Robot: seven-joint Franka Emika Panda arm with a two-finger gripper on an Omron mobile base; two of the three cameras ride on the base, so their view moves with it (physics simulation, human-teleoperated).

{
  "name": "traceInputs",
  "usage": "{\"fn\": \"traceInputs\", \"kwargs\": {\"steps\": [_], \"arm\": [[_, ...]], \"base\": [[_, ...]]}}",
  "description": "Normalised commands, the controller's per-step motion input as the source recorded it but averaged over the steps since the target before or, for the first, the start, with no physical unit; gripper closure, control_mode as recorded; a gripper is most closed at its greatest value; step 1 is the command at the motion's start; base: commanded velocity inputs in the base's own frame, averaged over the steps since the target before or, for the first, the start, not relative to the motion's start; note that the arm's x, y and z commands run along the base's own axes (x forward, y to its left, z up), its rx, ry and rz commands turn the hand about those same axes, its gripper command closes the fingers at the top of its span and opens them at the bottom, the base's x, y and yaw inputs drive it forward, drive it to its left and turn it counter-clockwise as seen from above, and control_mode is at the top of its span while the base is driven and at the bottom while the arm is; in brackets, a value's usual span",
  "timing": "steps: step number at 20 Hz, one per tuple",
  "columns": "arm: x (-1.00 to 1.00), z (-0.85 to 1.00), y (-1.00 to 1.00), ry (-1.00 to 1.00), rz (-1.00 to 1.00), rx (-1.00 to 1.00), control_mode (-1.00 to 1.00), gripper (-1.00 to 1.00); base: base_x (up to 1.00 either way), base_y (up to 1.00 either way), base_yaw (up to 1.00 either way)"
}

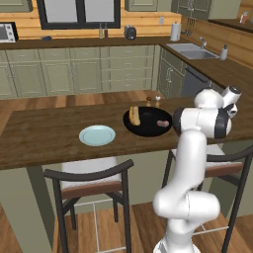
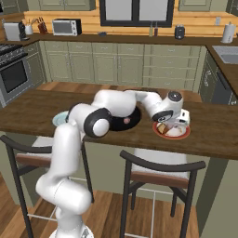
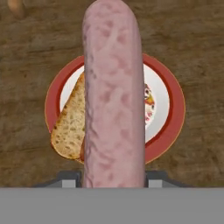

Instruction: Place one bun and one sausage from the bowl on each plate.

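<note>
Black bowl (image 1: 148,129) on the table (image 1: 44,138), holding one bun (image 1: 134,115) at its far-left rim and one sausage (image 1: 162,123) at its right. Pale blue plate (image 1: 97,135) left of the bowl. Red-rimmed plate (image 3: 168,131) right of the bowl carries a bun (image 3: 70,127); pink sausage (image 3: 114,96) held above it.

Home kitchen: green cabinets (image 1: 74,74), sink (image 1: 190,50), oven (image 2: 14,76), microwave (image 2: 66,27), wooden table (image 1: 44,136) with stools (image 1: 91,185).

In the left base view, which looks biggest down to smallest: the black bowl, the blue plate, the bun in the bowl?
1. black bowl
2. pale blue plate, somewhat smaller across
3. bun, far smaller
</note>
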Motion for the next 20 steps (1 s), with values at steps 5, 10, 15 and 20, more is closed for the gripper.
{"fn": "traceInputs", "kwargs": {"steps": [5,10,15,20], "arm": [[0.29,-0.38,-0.30,0.02,0.00,0.00,-1.00,1.00],[0.19,-0.55,-0.15,0.00,0.00,0.00,-1.00,1.00],[0.28,-0.31,-0.09,0.00,0.00,0.00,-1.00,1.00],[0.41,-0.10,0.00,0.00,0.00,0.00,-1.00,1.00]], "base": [[0.00,0.00,0.00],[0.00,0.00,0.00],[0.00,0.00,0.00],[0.00,0.00,0.00]]}}
